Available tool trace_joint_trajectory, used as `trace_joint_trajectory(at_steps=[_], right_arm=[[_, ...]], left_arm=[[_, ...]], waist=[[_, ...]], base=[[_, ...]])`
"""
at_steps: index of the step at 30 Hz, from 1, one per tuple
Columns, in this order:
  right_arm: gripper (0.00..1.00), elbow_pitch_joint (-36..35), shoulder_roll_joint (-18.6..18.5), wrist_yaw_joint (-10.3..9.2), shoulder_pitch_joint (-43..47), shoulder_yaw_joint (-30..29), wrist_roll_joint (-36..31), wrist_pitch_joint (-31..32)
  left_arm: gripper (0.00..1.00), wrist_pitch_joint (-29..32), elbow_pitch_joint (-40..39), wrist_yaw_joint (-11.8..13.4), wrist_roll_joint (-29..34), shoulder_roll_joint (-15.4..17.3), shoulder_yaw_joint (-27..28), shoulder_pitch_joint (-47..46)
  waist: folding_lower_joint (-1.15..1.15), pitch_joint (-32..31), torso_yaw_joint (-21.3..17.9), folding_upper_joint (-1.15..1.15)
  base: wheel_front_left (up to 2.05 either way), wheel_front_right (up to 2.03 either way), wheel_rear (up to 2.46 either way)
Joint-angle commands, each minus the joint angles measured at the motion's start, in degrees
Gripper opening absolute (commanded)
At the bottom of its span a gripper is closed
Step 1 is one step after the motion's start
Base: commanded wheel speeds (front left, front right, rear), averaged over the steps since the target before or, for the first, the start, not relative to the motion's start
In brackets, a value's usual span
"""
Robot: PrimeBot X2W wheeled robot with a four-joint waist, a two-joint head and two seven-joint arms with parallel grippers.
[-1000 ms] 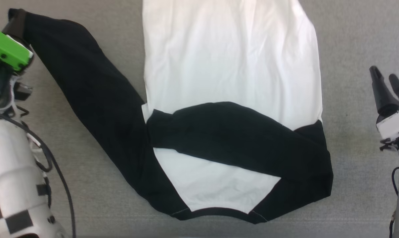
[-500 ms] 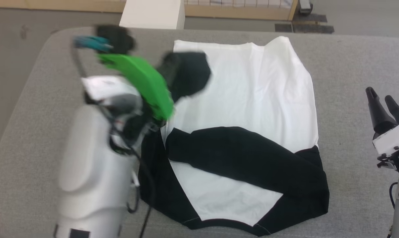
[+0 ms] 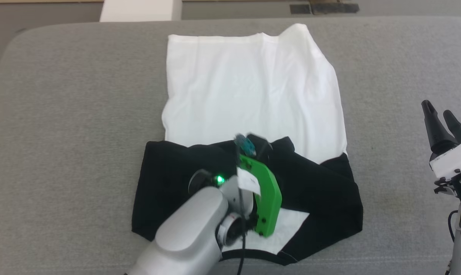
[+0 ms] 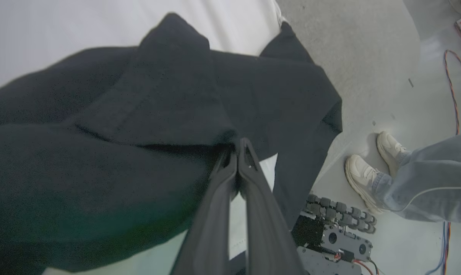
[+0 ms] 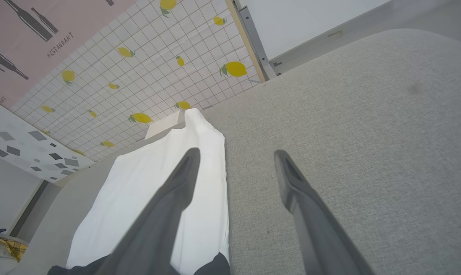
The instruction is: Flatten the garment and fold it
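Reaching in from the lower left, my left arm [image 3: 192,225] angles across the garment [image 3: 253,84], which lies spread on the grey padded table [image 3: 62,114]. My left gripper [image 4: 238,148] is clamped tight on a fold of its black sleeve [image 4: 158,95]. My right gripper [image 3: 437,109] sits off the garment's right edge, fingers spread, holding nothing.

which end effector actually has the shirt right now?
The left end effector: jaws shut, pinching black fabric of the garment. The right end effector is open over the grey surface, holding nothing.
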Motion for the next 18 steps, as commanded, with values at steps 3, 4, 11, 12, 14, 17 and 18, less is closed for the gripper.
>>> trace_joint_trajectory(at_steps=[3, 4, 11, 12, 14, 17, 18], right_arm=[[1.0, 0.33, 0.13, -0.08, -0.17, -0.06, 0.48, -0.73], [1.0, 0.44, 0.13, -0.08, -0.14, -0.05, 0.54, -0.82], [1.0, 1.57, 0.28, -0.08, 0.72, 0.02, 0.58, -1.66], [1.0, 1.78, 0.32, -0.08, 0.98, 0.03, 0.51, -1.7], [1.0, 2.17, 0.38, -0.08, 1.42, 0.02, 0.42, -1.84], [1.0, 2.61, 0.46, -0.08, 2.23, -0.16, 0.25, -1.97], [1.0, 2.69, 0.48, -0.08, 2.46, -0.19, 0.18, -1.98]], left_arm=[[0.0, 2.21, 4.1, -0.06, -1.06, -0.06, -3.48, 0.78], [0.0, 3.24, 5.46, 0.11, -1.08, -0.06, -4.48, 0.58], [1.0, 3.38, 8.07, 1.07, -4.36, -0.07, -5.53, -0.97], [1.0, 3.83, 8.0, 1.04, -4.98, -0.07, -5.67, -1.32], [1.0, 4.74, 7.2, 0.77, -6.98, -0.07, -5.1, -1.79], [1.0, 7.45, 4.86, 0.06, -10.23, 0.09, -3.4, -2.85], [1.0, 8.15, 3.86, -0.05, -11.29, 0.38, -2.55, -3.14]], waist=[[0.01, 2.48, -2.68, 0.0], [0.01, 2.5, -2.75, 0.0], [0.01, 1.01, -1.69, 0.0], [0.01, 0.53, -1.38, 0.0], [0.01, -0.57, -0.72, 0.0], [0.01, -2.41, 0.51, 0.0], [0.01, -2.92, 0.86, 0.0]], base=[[0.0, 0.0, 0.0], [0.0, 0.0, 0.0], [0.0, 0.0, 0.0], [0.0, 0.0, 0.0], [0.0, 0.0, 0.0], [0.0, 0.0, 0.0], [0.0, 0.0, 0.0]])
